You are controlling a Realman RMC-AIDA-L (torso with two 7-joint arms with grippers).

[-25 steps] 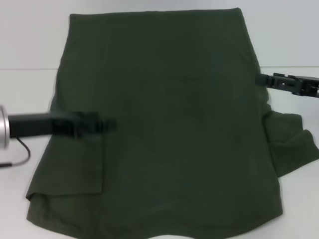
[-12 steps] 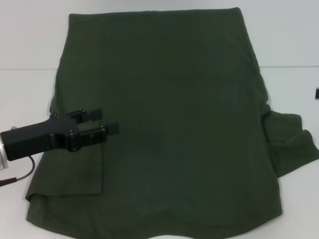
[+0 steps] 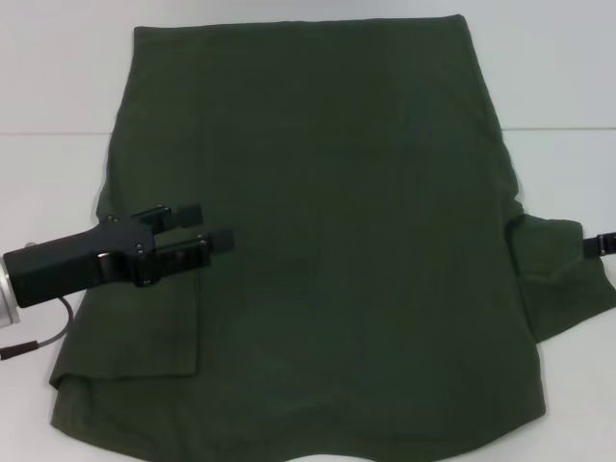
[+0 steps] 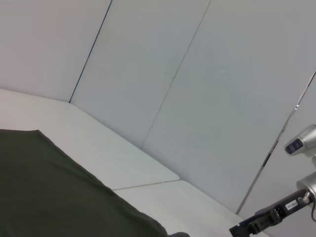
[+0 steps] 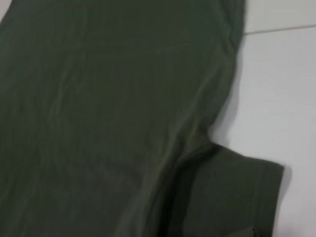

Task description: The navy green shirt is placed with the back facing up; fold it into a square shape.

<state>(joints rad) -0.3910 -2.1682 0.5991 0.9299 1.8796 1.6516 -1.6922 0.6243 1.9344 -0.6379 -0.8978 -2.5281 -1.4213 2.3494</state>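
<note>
Plain olive back, no lettering showing.
Left gripper (image 3: 210, 227) spread apart over navy green shirt (image 3: 337, 192); right gripper (image 3: 599, 243) state unclear.

Most of the table (image 3: 48, 164) is covered by the shirt (image 3: 337, 241), spread flat with nothing standing on it. Bare tabletop is left along both sides. The space above the shirt's left part is taken by the left gripper (image 3: 210, 224), its fingers parted. At the right edge, above the spread sleeve (image 3: 563, 279), only the tip of the right gripper (image 3: 602, 243) is seen.
</note>
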